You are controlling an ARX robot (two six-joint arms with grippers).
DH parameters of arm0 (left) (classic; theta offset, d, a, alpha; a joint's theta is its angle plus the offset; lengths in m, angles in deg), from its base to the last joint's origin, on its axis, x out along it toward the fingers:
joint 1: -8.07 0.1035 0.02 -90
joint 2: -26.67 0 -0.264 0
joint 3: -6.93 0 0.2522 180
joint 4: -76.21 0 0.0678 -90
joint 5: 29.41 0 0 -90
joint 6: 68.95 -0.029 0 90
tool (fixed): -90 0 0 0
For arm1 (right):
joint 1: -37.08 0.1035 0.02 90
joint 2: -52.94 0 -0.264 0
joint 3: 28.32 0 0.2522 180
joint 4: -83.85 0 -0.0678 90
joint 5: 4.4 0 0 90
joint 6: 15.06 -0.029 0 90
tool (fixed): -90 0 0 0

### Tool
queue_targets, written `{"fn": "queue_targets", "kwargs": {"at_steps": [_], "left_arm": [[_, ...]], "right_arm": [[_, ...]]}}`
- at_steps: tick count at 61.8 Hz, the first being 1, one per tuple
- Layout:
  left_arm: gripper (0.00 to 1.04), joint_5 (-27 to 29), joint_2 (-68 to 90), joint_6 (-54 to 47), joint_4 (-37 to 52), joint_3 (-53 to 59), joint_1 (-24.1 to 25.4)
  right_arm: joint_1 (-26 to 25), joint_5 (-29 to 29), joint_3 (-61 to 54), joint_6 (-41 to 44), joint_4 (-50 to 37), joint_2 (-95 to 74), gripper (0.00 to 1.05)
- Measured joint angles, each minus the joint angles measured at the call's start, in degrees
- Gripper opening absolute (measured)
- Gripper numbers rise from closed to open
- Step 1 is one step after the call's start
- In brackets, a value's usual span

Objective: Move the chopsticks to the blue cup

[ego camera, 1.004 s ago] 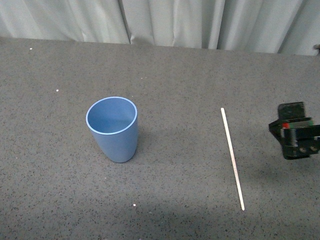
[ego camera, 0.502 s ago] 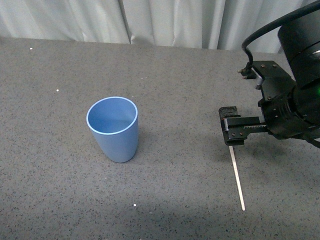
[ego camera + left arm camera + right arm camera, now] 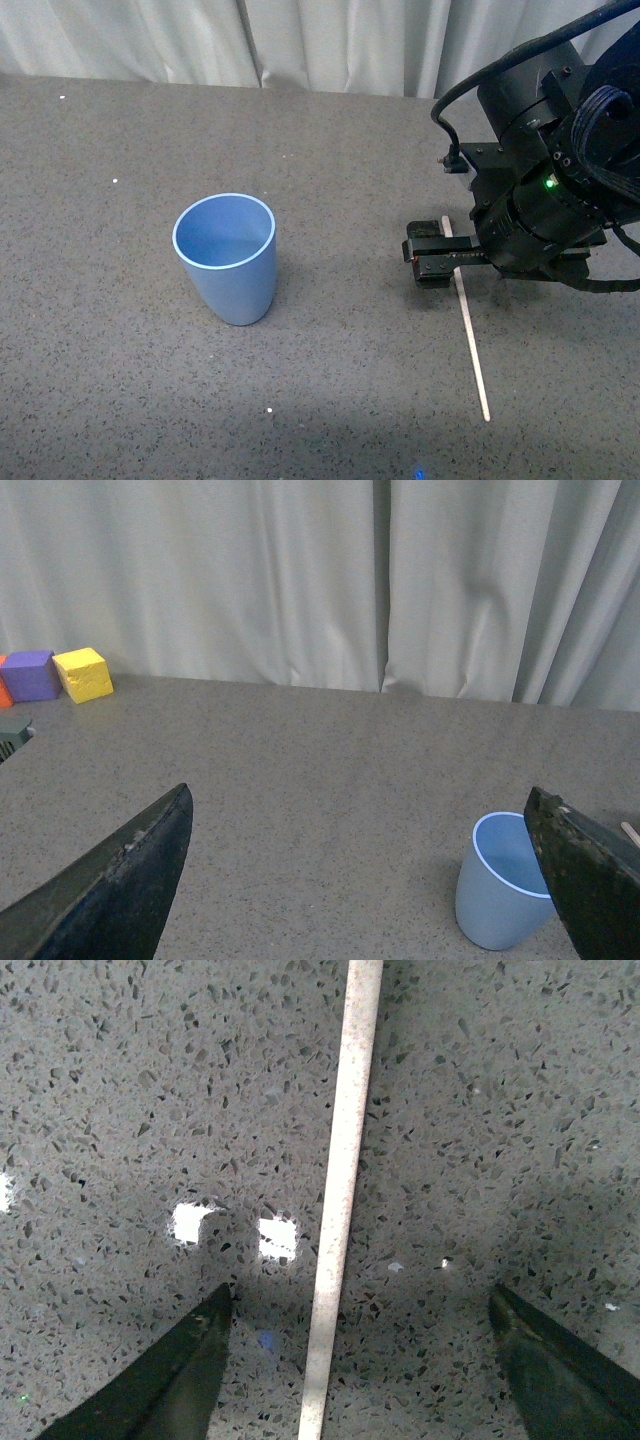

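The chopsticks (image 3: 472, 345) are seen as one very thin, straight, cream-coloured stick, lying flat on the speckled grey bench (image 3: 330, 150). The stick is well apart from the blue cup (image 3: 228, 255), on the cup's right. The cup is stood upright, with its round rim open. The stick's far portion is straddled by the right pincer (image 3: 360, 1293), which is released. Its dark fingers are spread to either side of the stick and no contact is shown. The left pincer (image 3: 357, 810) is likewise held wide apart, with nothing gripped and the cup beside one finger.
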Motion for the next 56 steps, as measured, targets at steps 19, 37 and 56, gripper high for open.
{"fn": "queue_targets", "kwargs": {"at_steps": [19,37,56], "left_arm": [[0.98,0.00,0.00,-0.02,0.00,0.00,0.00],[0.98,0.00,0.00,-0.02,0.00,0.00,0.00],[0.98,0.00,0.00,0.00,0.00,0.00,0.00]], "right_arm": [[-0.07,0.81,2.21,0.33,2.12,-1.18,0.13],[-0.37,-0.77,-4.55,1.14,-7.56,3.72,0.01],[3.67,-8.81,-8.85,2.67,-32.94,18.84,0.01]]}}
